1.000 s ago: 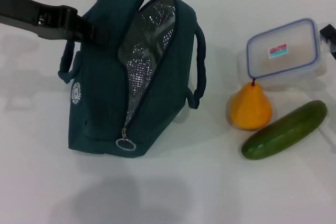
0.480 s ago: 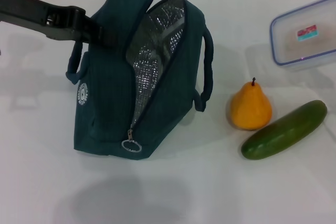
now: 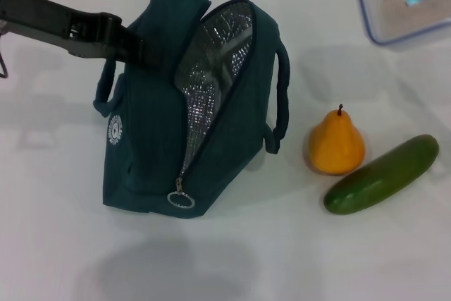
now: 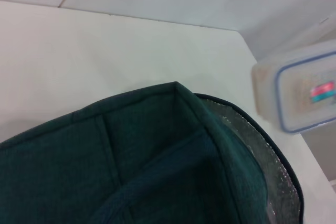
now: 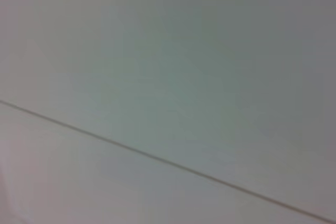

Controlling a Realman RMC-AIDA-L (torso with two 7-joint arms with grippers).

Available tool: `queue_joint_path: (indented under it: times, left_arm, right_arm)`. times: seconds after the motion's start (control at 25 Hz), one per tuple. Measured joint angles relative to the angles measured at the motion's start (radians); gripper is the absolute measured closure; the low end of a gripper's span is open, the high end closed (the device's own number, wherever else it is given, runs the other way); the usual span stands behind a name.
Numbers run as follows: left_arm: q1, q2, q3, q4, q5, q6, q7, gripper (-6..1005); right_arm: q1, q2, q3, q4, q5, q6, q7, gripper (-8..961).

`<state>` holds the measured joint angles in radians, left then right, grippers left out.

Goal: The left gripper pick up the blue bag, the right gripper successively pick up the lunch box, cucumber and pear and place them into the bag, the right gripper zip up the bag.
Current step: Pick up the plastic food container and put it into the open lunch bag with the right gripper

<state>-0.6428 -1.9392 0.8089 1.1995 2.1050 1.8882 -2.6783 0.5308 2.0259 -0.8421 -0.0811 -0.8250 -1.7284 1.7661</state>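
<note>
The white table (image 3: 232, 259) is lying bare along its near edge. The left gripper (image 3: 130, 44), reaching in from the far left, is pinching the dark teal, foil-lined bag's (image 3: 151, 139) top. The clear blue-rimmed lunch box (image 3: 407, 1) is hanging at far right; the right gripper is closed on it.

The white counter (image 3: 232, 259) carried a dark teal bag (image 3: 151, 146) on the left and, to the right, a pear (image 3: 336, 143) touching a cucumber (image 3: 381, 175).
</note>
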Motion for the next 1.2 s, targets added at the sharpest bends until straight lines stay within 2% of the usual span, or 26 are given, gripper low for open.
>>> queue_joint_path:
  times: [0.44, 0.68, 0.84, 1.2]
  left_arm:
    - [-0.028, -0.029, 0.028, -0.002, 0.003, -0.008, 0.006, 958]
    - [-0.053, -0.036, 0.031, -0.026, 0.004, -0.013, 0.014, 959]
    - [-0.057, -0.043, 0.031, -0.028, 0.003, -0.027, 0.02, 959]
    - [-0.051, -0.046, 0.018, -0.056, -0.005, -0.05, 0.035, 958]
  right_arm:
    - [0.216, 0.002, -0.009, 0.044, 0.0, -0.019, 0.043, 813]
    - [0.3, 0.002, -0.044, 0.077, -0.01, -0.018, 0.041, 808]
    - [0.316, 0.002, -0.101, 0.102, -0.012, -0.003, 0.035, 804]
    - [0.29, 0.002, -0.105, 0.149, -0.117, 0.024, 0.005, 796]
